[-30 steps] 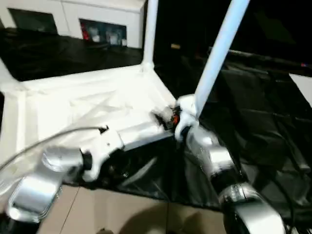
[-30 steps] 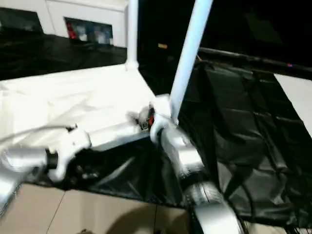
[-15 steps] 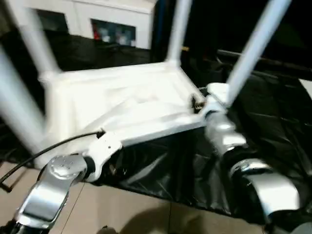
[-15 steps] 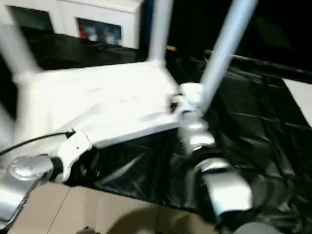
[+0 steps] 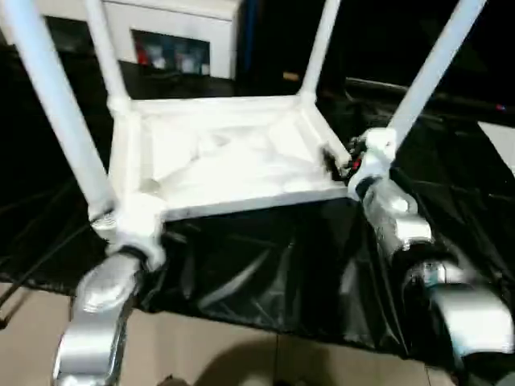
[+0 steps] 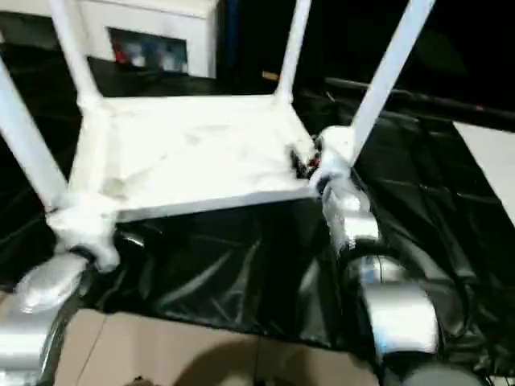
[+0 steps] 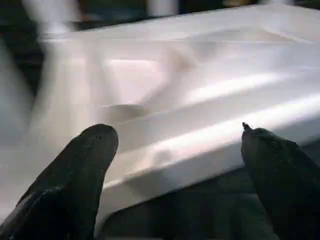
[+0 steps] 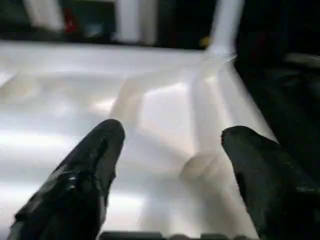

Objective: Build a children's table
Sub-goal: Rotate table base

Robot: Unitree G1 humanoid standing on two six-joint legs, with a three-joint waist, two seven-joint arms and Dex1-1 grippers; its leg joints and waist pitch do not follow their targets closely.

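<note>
Nearest the camera, two silver forearms are reaching toward the near edge of the upturned tabletop (image 5: pixel 233 161). The left gripper (image 7: pixel 175 150) is standing with fingers spread wide, nothing between them, facing that edge. The right gripper (image 8: pixel 172 145) is likewise gaping at the ribbed underside. The tabletop is lying on black sheeting (image 5: pixel 265 265), four legs (image 5: pixel 56 112) rising from its corners. Behind, a white cabinet (image 5: pixel 177 40) is standing

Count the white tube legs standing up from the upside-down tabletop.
4: near-left leg, far-left leg, far-right leg and near-right leg, one at each corner of the tabletop.
</note>
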